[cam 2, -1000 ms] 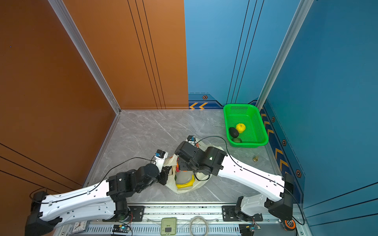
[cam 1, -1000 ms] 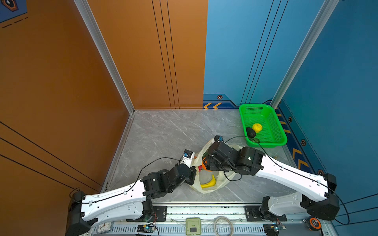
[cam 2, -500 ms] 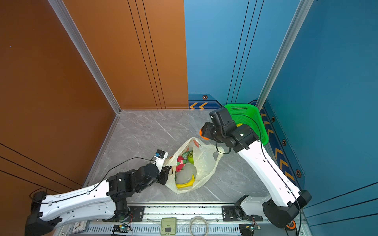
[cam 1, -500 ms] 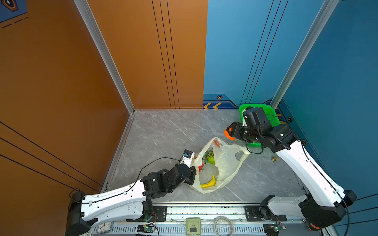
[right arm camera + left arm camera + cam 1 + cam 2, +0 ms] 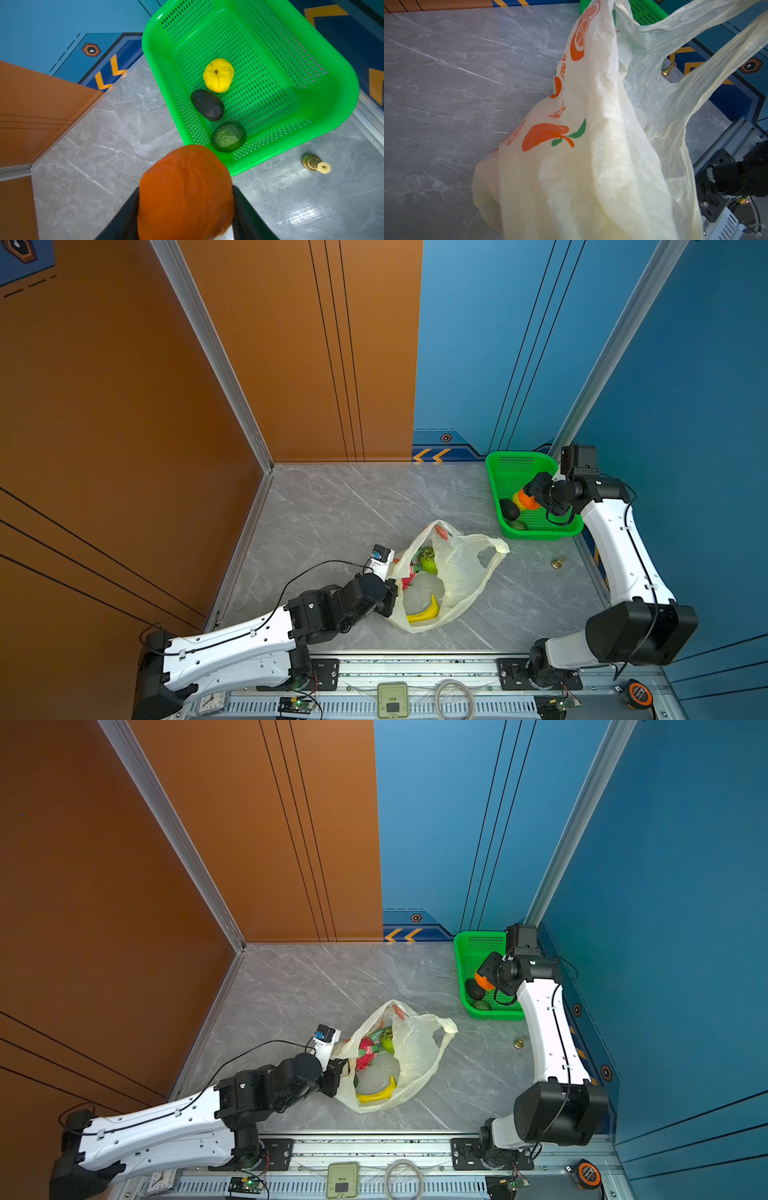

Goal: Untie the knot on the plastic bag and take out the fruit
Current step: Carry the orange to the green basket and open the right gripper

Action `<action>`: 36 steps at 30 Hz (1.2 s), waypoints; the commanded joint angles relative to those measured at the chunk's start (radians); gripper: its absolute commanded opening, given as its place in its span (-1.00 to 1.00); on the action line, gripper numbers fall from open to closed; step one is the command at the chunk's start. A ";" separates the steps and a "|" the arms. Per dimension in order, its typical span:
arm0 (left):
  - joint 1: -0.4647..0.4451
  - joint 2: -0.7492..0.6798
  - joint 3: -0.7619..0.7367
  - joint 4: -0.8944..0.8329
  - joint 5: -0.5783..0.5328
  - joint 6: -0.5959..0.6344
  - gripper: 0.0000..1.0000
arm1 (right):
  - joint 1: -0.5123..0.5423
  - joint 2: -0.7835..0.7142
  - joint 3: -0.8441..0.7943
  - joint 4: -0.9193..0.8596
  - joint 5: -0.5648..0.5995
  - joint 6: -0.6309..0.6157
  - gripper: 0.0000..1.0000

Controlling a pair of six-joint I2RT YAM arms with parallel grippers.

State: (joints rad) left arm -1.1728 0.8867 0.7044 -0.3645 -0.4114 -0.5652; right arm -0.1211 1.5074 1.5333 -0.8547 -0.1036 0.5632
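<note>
The grey counter (image 5: 332, 510) carries everything. Biggest on it is the bag (image 5: 461, 572), slumped near the front edge with its mouth gaping. No knot shows, and the handles (image 5: 494, 549) lie loose toward the basket. The film is thin, limp and slick. I judge it will crumple, cling and drag along with anything pulled through it, so it wants pinning at the rim, not the belly. The left hand (image 5: 392, 595) is clenched at the mouth's near edge. In the left wrist view the film rises right up to the camera, so the hand looks to be pinching the rim, though its fingertips are hidden.

The green basket (image 5: 540, 533) stands well apart in the far right corner. It is stiff and perforated, and looks steady enough to drop fruit into.

Inside the bag, the dragon fruit (image 5: 365, 1052) is the bulkiest and probably the heaviest. Its flaps could snag the film, so it is best taken across its middle. The banana (image 5: 424, 612) lies lowest and is best gripped mid-length, across its narrow way. A bumpy green fruit (image 5: 428, 560) sits nearer the mouth and looks easiest to reach.

The right hand (image 5: 186, 209) grasps the orange (image 5: 185, 178) across its girth, over the basket. The orange's skin looks dimpled and yielding, so a light squeeze should do. On the basket floor lie a citrus (image 5: 218, 74), a dark avocado (image 5: 207, 105) and a green avocado (image 5: 228, 136), close together. A small brass piece (image 5: 315, 164) stands on the counter near the basket.
</note>
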 commanded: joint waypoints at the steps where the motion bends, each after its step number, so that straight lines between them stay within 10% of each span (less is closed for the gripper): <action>1: -0.002 0.009 0.023 -0.017 -0.005 0.013 -1.00 | -0.059 0.087 -0.001 0.070 -0.005 -0.062 -0.27; 17: 0.004 0.043 0.047 -0.014 -0.019 0.007 -1.00 | -0.131 0.428 0.117 0.096 0.042 -0.090 0.01; 25: 0.008 0.051 0.047 -0.005 -0.023 0.004 -1.00 | -0.122 0.410 0.104 0.094 0.056 -0.100 0.55; 36: 0.008 0.043 0.044 -0.014 -0.025 0.009 -1.00 | -0.081 0.273 0.071 0.041 0.033 -0.125 0.69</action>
State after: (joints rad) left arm -1.1706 0.9337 0.7277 -0.3634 -0.4122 -0.5655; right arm -0.2276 1.8709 1.6165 -0.7734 -0.0753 0.4656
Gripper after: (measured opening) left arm 0.044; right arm 0.841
